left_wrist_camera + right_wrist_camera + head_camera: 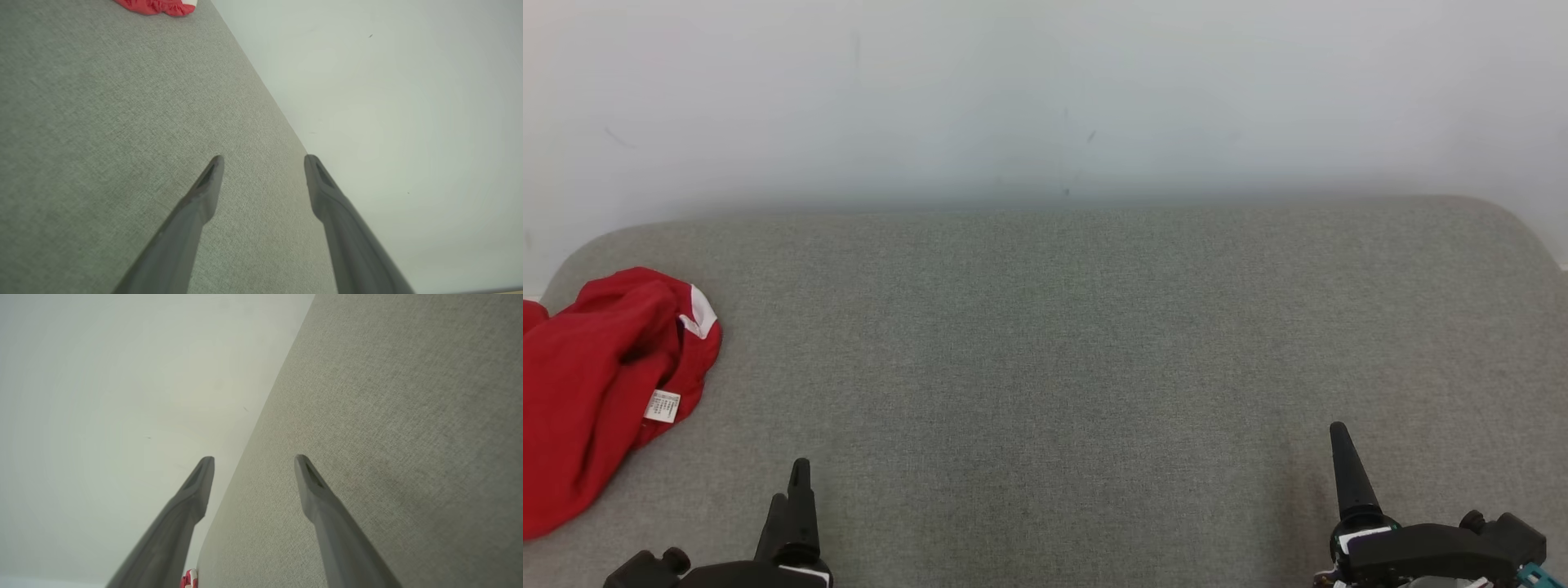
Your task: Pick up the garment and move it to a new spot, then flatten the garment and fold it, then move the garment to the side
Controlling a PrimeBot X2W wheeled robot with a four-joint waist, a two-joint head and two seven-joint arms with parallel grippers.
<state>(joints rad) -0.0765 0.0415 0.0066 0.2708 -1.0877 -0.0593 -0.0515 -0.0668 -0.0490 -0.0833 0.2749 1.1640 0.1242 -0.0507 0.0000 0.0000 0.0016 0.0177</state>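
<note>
Garment (pixel 588 392) runs off the head view's left edge. Print on its white label (pixel 663 406) is too small to read. Left wrist view: garment (pixel 157 6) cut by top edge. Right wrist view: garment (pixel 188 578) cut by bottom edge.

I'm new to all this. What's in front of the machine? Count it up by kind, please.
Garment, red: 1
Grey surface: 1
Pairs of fingers, both open: 2 (left fingers, right fingers)
Total: 4
</note>
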